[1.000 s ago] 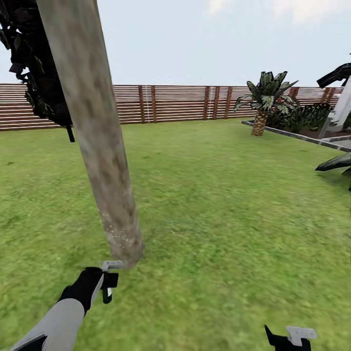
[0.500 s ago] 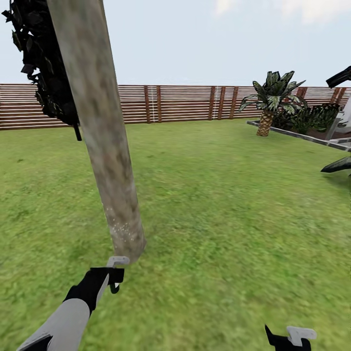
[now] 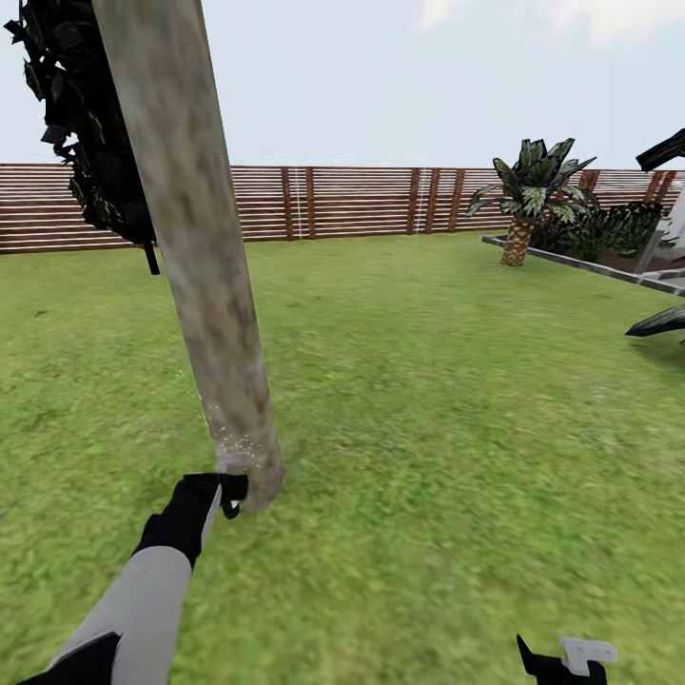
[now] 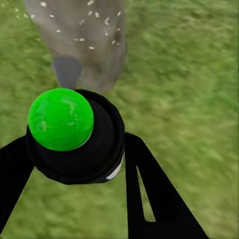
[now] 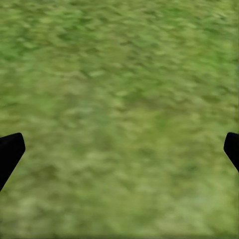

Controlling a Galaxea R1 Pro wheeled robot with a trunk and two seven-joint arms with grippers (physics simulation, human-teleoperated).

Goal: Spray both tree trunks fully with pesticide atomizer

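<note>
- Left arm (image 3: pixel 143 599) is reaching forward and low, its gripper (image 3: pixel 228 490) clamping the atomizer (image 4: pixel 74 137) right beside the trunk (image 3: pixel 205 276) base
- White pesticide (image 3: pixel 233 442) specks are dotting the lower trunk
- Right gripper (image 3: pixel 566 661) is hanging over the lawn (image 3: pixel 457 400), fingers spread wide, holding nothing

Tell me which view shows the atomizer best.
The left wrist view: the atomizer sits close up between the left gripper fingers, dark body with a green round top, aimed at the speckled trunk. The head view shows it as a small dark shape at the trunk base. The right wrist view shows grass.
</note>
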